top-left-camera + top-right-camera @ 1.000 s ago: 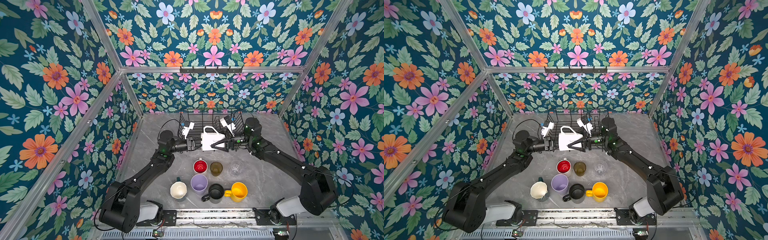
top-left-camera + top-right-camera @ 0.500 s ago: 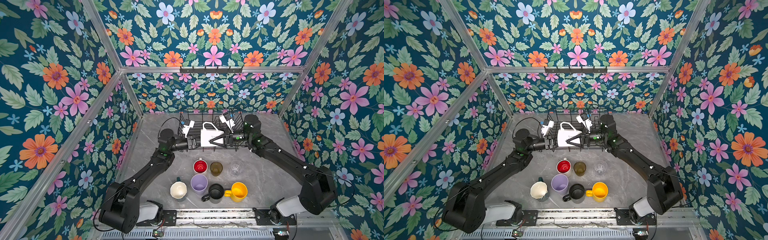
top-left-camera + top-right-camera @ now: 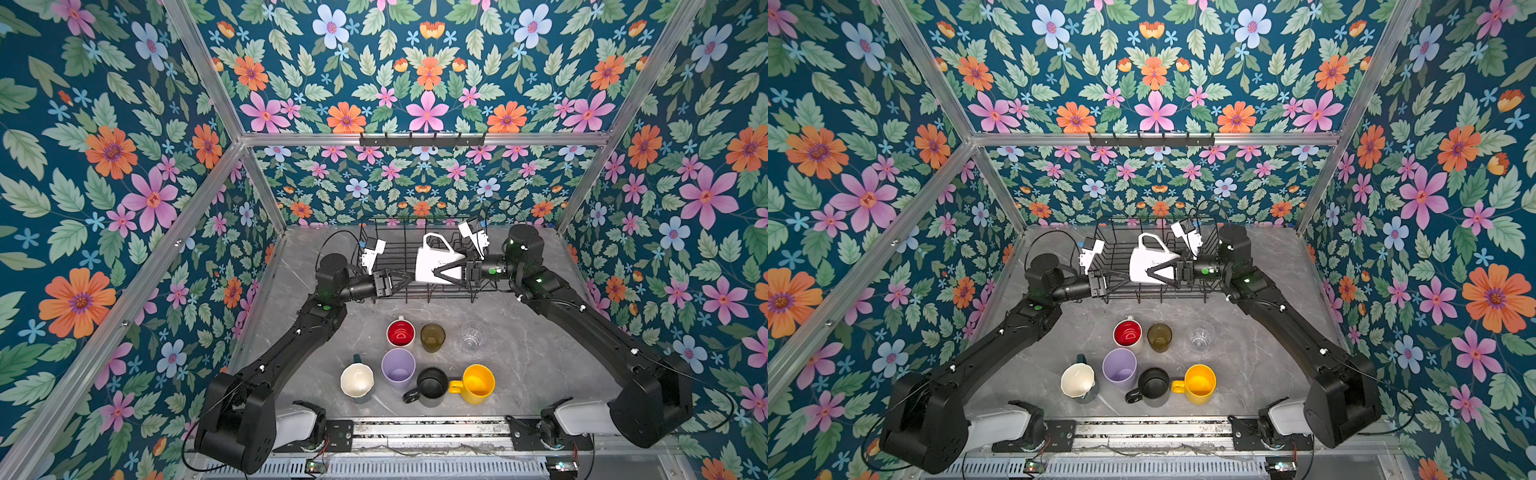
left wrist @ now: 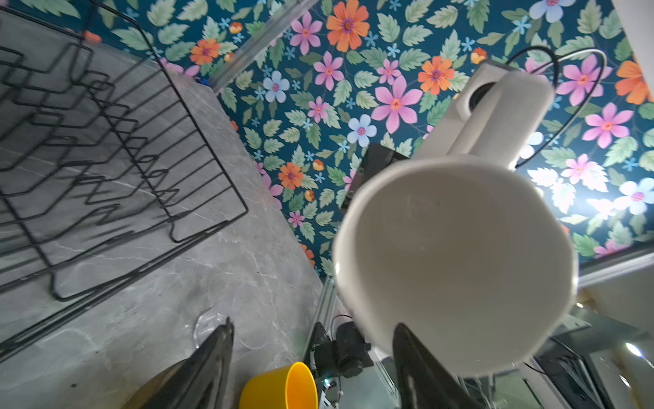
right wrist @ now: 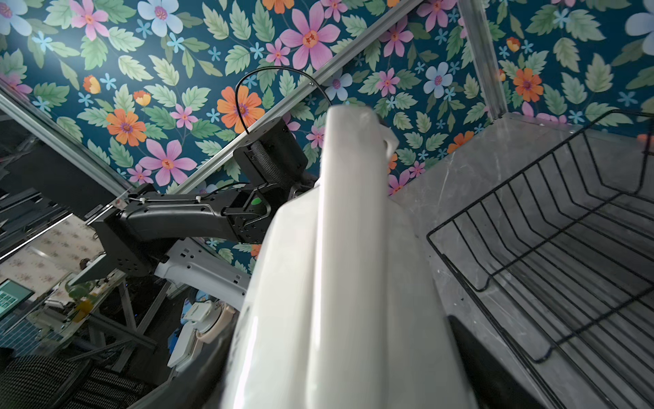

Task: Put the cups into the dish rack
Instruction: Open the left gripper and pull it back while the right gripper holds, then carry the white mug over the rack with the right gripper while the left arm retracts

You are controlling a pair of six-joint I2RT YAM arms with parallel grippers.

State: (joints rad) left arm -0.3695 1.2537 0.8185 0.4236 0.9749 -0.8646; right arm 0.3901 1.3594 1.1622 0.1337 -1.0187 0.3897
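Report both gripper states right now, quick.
Left gripper: jaws open, holding nothing.
Right gripper: jaws closed on the tall cream mug.

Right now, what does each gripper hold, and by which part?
The right gripper holds the tall cream mug by its body, base end; left gripper, open, holds nothing.

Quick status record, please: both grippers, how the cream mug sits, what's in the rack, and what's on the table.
right gripper: shut on tall cream mug
left gripper: open, fingers near the mug's mouth; contact unclear
mug pose: on its side, handle up, over the dish rack
loaded in rack: none seen
on table: white mug red inside, amber glass, clear glass, dark-green mug cream inside, lilac tumbler, black mug, yellow mug
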